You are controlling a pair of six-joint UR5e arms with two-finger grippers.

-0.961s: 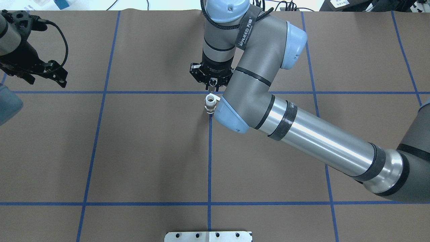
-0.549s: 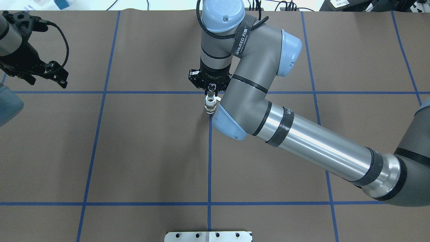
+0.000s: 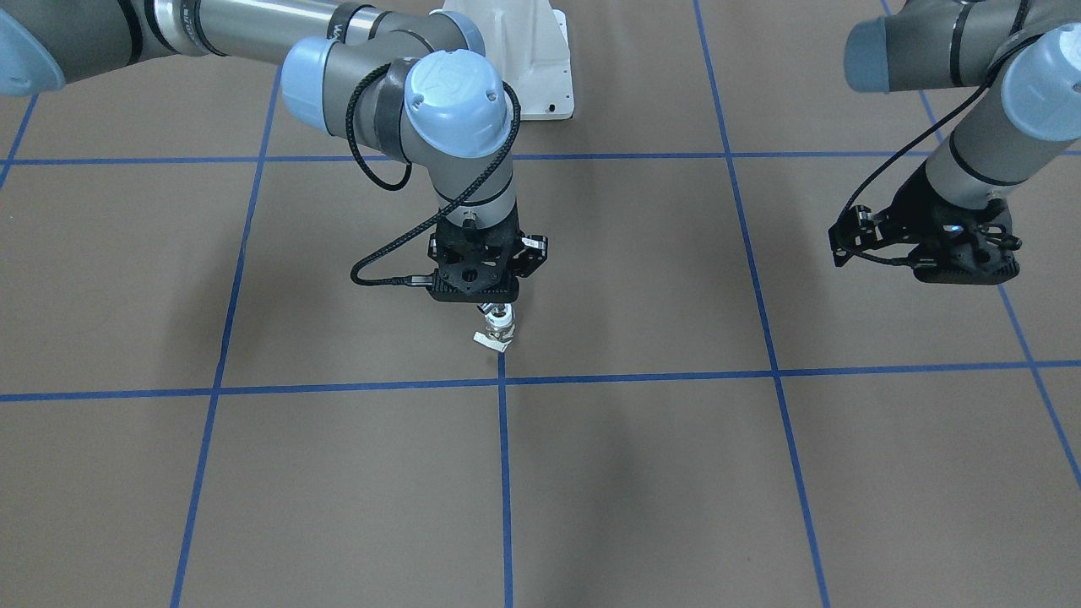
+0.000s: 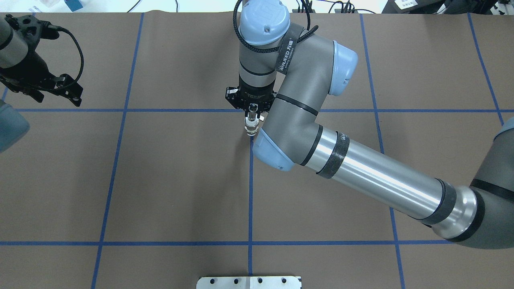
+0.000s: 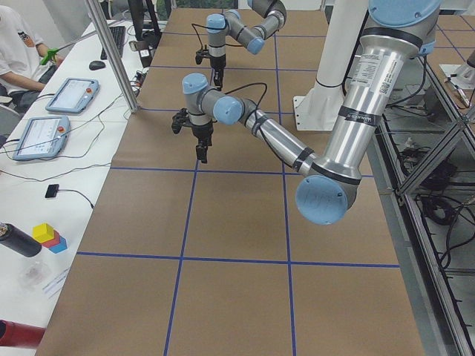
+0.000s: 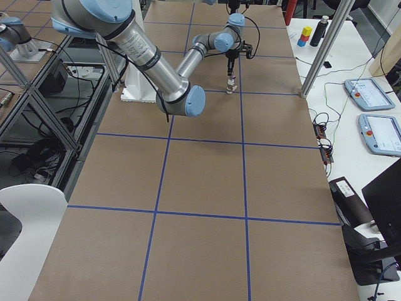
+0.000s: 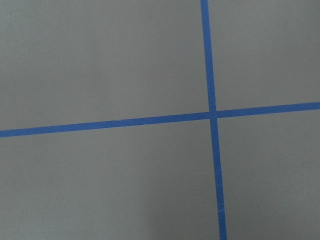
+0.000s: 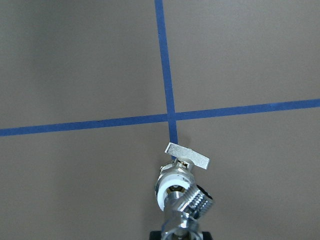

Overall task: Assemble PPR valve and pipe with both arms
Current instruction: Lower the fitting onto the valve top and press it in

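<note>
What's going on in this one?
The right gripper holds the pipe straight above the PPR valve, which stands upright on the table near a crossing of blue tape lines. The pipe's lower end is at the valve's top opening; whether it is seated cannot be told. The left gripper hangs far off to the side, with nothing seen in it.

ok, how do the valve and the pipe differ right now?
PPR valve: white plastic ends, flat silver handle tab; pipe: all chrome. Valve stands upright on the mat; pipe hangs in the right gripper, at the valve's top opening, seating unclear. Pipe looks slimmer than the valve. Both sit on one vertical line.
</note>
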